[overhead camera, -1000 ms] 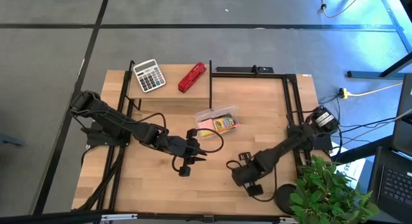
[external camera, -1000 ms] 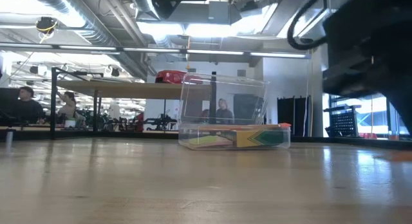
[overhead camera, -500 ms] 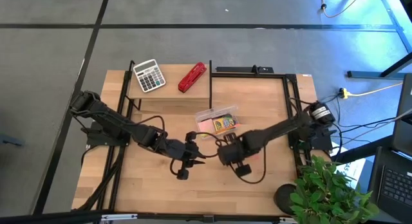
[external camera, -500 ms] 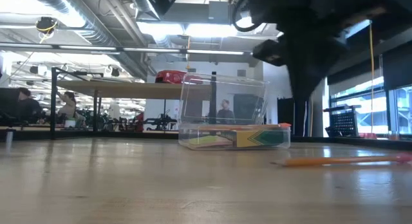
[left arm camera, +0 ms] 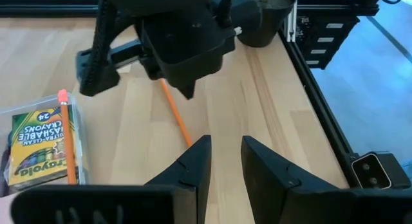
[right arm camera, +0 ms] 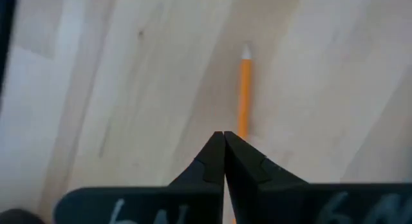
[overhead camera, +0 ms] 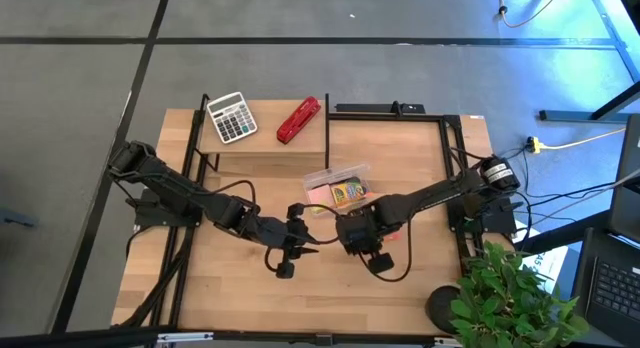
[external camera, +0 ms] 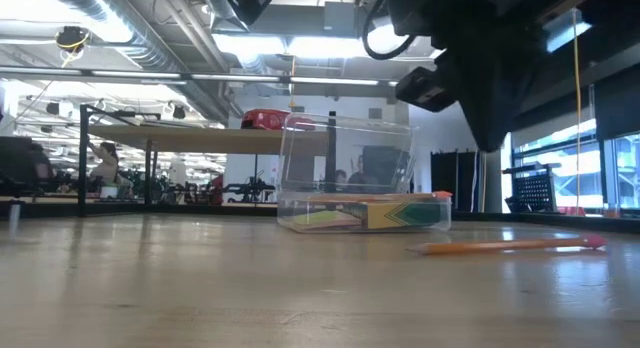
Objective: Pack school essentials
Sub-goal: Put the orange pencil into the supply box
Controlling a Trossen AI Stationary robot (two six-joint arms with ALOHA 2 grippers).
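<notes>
Counting from the high view, I found two dark arms over one light wooden table (overhead camera: pixel 240 298). The right gripper (overhead camera: pixel 352 234) stood near the table's middle, just in front of one clear plastic box (overhead camera: pixel 338 187), with its claw fully together and nothing in it. In its own wrist view the two fingertips (right arm camera: pixel 223 147) met in a point directly over one orange pencil (right arm camera: pixel 244 89), which lay flat on the bare wood; I could not tell whether the tips touched it. The low view showed that same pencil lying on the table to the side of the clear box, well apart from it.

The left gripper (overhead camera: pixel 300 238) waited beside the right one, its fingers (left arm camera: pixel 193 166) set a narrow gap apart and empty.

Inside the clear box I counted one yellow-green crayon box (left arm camera: pixel 38 147), one second orange pencil with a pink eraser (left arm camera: pixel 65 137) lying along the crayon box, and one pink pad (overhead camera: pixel 320 194).

On the raised shelf at the table's far side I counted one grey-white calculator (overhead camera: pixel 231 117) and one red stapler (overhead camera: pixel 298 120), apart from each other.
</notes>
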